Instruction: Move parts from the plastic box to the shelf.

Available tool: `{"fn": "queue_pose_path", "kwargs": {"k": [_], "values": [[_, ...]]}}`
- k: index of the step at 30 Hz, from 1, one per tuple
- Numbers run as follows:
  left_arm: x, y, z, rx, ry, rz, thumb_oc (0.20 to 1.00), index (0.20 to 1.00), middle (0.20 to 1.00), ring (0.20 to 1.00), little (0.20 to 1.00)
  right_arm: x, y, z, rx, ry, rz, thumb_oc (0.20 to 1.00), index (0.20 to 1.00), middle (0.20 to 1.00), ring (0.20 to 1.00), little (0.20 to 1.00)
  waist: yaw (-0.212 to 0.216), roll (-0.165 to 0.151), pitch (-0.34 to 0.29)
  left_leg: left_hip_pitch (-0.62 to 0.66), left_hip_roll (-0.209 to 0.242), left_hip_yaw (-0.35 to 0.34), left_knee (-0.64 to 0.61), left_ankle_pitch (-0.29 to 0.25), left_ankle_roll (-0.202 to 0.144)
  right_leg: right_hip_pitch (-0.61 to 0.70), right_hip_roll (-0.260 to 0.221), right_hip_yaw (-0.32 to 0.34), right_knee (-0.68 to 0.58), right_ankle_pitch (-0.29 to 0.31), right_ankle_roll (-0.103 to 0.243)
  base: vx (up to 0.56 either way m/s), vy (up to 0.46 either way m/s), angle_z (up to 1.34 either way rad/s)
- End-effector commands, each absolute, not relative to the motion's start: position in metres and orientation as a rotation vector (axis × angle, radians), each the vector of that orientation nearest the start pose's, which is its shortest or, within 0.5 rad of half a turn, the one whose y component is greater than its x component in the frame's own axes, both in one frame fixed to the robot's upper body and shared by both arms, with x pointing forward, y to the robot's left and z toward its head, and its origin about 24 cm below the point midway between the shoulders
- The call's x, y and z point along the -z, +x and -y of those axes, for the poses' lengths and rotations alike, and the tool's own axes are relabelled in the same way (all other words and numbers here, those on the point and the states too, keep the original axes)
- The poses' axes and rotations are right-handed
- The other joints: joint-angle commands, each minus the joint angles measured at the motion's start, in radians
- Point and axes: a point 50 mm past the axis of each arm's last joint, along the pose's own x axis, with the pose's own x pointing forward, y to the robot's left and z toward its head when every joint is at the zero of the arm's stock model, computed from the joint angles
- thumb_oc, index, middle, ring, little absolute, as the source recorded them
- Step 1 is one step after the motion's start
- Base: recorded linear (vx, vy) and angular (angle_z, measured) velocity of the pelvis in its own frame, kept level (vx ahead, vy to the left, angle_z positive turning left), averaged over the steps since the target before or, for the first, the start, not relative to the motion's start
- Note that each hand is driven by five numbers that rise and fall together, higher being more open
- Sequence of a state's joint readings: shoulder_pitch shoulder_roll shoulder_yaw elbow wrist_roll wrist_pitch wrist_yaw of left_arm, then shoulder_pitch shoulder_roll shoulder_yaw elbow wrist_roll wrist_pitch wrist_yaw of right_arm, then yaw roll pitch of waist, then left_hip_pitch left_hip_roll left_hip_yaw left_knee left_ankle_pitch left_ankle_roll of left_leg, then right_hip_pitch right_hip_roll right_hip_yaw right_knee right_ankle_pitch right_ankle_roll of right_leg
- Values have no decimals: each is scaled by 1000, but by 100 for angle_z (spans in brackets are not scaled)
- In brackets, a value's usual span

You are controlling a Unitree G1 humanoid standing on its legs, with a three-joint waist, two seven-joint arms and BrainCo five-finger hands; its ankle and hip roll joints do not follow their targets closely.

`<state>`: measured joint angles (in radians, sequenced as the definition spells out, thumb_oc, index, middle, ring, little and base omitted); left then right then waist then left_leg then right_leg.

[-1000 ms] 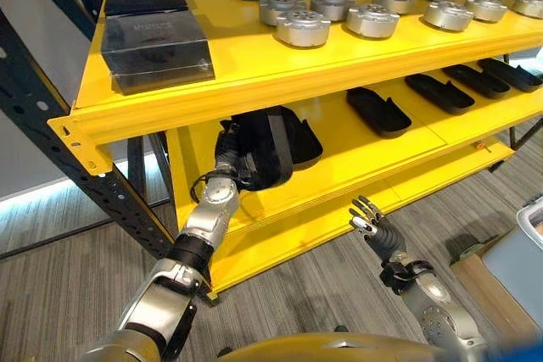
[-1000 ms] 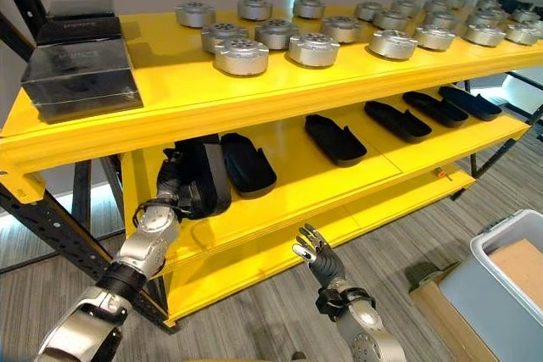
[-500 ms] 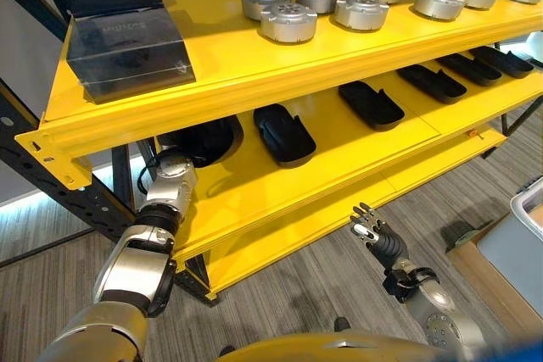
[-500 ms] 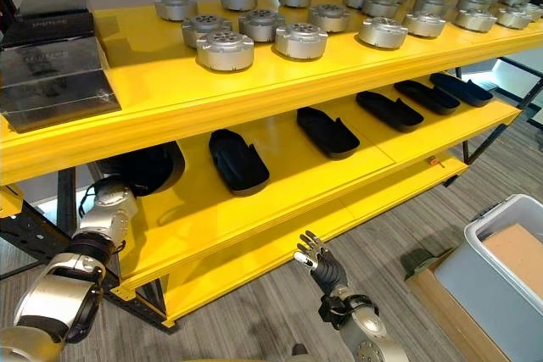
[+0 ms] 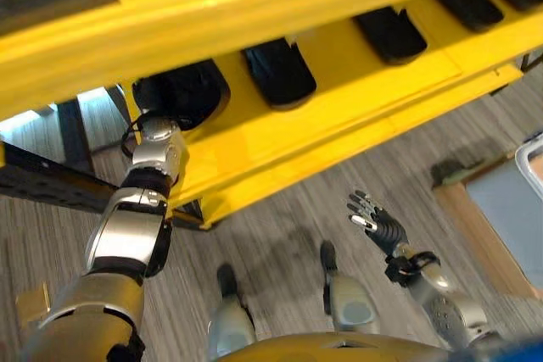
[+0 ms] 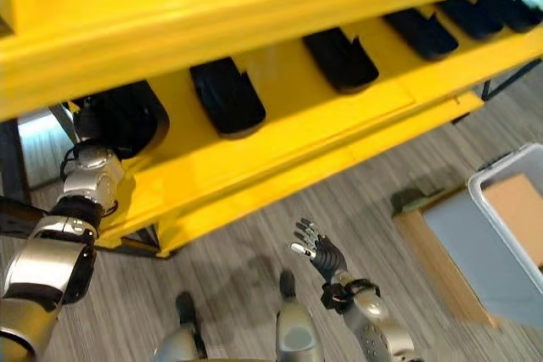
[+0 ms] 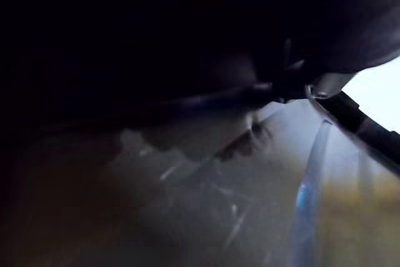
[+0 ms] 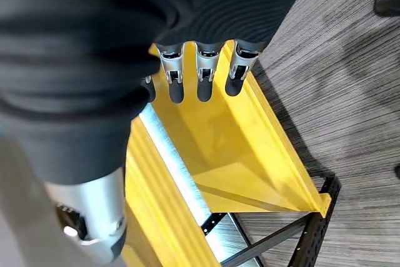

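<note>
Below, right hand [image 6: 321, 253] hangs splayed above floor [image 6: 254, 269].

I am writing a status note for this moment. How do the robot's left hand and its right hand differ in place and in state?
The left hand is reached in under the yellow shelf, at a black part on its middle level; the right hand hangs free over the floor before the shelf. The left hand's fingers are hidden, so its state cannot be told; the right hand is open and holds nothing. Both wear dark covers.
</note>
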<state>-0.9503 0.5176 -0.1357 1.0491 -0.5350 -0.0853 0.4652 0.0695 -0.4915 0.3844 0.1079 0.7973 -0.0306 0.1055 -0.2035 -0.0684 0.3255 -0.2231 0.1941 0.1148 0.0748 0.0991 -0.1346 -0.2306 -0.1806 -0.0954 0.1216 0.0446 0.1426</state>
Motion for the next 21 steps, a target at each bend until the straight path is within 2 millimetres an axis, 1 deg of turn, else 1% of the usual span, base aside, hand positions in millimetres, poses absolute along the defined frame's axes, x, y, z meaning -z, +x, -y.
{"fn": "queue_pose_path", "kwargs": {"k": [1, 2, 3, 4, 5, 6, 7, 8, 11, 13, 14, 15, 16, 21], "values": [[-195, 390, -292, -695, -18, 163, 200, 200, 200, 200, 200, -8, 217, 170, -318, 355, -232, 1000, 1000, 1000, 1000, 1000, 27, -14, -56, -72, 53, -64, 197, -133, -20, -71, -71, 6, 179, -95, 38, -106, -19, 26], [-197, 392, -289, -685, -22, 165, 200, 200, 200, 200, 200, -11, 219, 170, -324, 346, -220, 1000, 1000, 1000, 1000, 1000, 26, -12, -51, -108, 54, -74, 222, -136, -21, -107, -72, 6, 212, -104, 36, -139, -22, 25], [-205, 392, -290, -682, -12, 180, 200, 200, 200, 200, 200, -17, 224, 170, -330, 346, -194, 1000, 1000, 1000, 1000, 1000, 28, -12, -50, -155, 51, -91, 261, -147, -19, -150, -74, 11, 254, -115, 31, -123, -18, 27], [-205, 392, -290, -681, -12, 180, 200, 200, 200, 200, 200, -17, 224, 170, -330, 346, -194, 1000, 1000, 1000, 1000, 1000, 28, -12, -52, -158, 51, -92, 263, -148, -19, -153, -74, 11, 255, -116, 31, -136, -27, 26], [-211, 393, -292, -686, -22, 184, 200, 200, 200, 200, 200, -19, 225, 169, -342, 344, -186, 1000, 1000, 1000, 1000, 1000, 27, -9, -51, -216, 53, -107, 310, -159, -22, -201, -80, 10, 306, -134, 27, -66, -16, 21], [-211, 393, -292, -685, -22, 184, 200, 200, 200, 200, 200, -19, 225, 169, -342, 344, -185, 1000, 1000, 1000, 1000, 1000, 27, -9, -53, -220, 53, -108, 312, -160, -22, -205, -80, 9, 309, -135, 27, -124, -34, 26], [-217, 395, -289, -672, -65, 196, 200, 200, 200, 200, 200, -21, 225, 168, -352, 345, -184, 1000, 1000, 1000, 1000, 1000, 28, -3, -63, -280, 51, -127, 359, -176, -20, -263, -84, 13, 366, -155, 19, -57, -18, 20], [-217, 395, -289, -672, -65, 196, 200, 200, 200, 200, 200, -21, 225, 168, -352, 345, -184, 1000, 1000, 1000, 1000, 1000, 27, -3, -64, -283, 51, -128, 361, -177, -20, -265, -84, 13, 368, -156, 19, -79, -23, 26], [-225, 396, -287, -671, -86, 216, 200, 200, 200, 200, 200, -22, 225, 168, -353, 343, -182, 1000, 1000, 1000, 1000, 1000, 31, 2, -73, -342, 50, -146, 412, -193, -18, -324, -91, 15, 432, -179, 11, -51, -10, 5], [-227, 396, -288, -672, -99, 223, 200, 200, 200, 200, 200, -21, 223, 169, -353, 339, -185, 1000, 1000, 1000, 1000, 1000, 32, 3, -83, -372, 50, -153, 435, -202, -18, -350, -92, 20, 454, -186, 7, 8, -6, 6], [-227, 396, -289, -677, -106, 224, 200, 200, 200, 200, 200, -21, 223, 170, -354, 335, -187, 1000, 1000, 1000, 1000, 1000, 32, 4, -87, -368, 55, -156, 450, -234, -23, -351, -92, 20, 476, -218, 12, 0, 0, 0], [-231, 394, -293, -688, -113, 232, 200, 200, 200, 200, 200, -21, 221, 174, -346, 329, -191, 1000, 1000, 1000, 1000, 1000, 32, 6, -94, -402, 52, -160, 457, -212, -19, -384, -93, 21, 484, -200, 4, 59, -12, -4], [-232, 394, -295, -693, -118, 236, 200, 200, 200, 200, 200, -21, 221, 176, -342, 324, -192, 1000, 1000, 1000, 1000, 1000, 32, 9, -102, -402, 55, -163, 470, -241, -24, -386, -92, 23, 500, -228, 9, -20, -2, -6], [-239, 391, -299, -705, -95, 269, 200, 200, 200, 200, 200, -22, 218, 183, -315, 323, -186, 1000, 1000, 1000, 1000, 1000, 32, 13, -125, -438, 55, -168, 488, -246, -22, -428, -90, 31, 518, -232, 7, 15, -2, -1]]}}
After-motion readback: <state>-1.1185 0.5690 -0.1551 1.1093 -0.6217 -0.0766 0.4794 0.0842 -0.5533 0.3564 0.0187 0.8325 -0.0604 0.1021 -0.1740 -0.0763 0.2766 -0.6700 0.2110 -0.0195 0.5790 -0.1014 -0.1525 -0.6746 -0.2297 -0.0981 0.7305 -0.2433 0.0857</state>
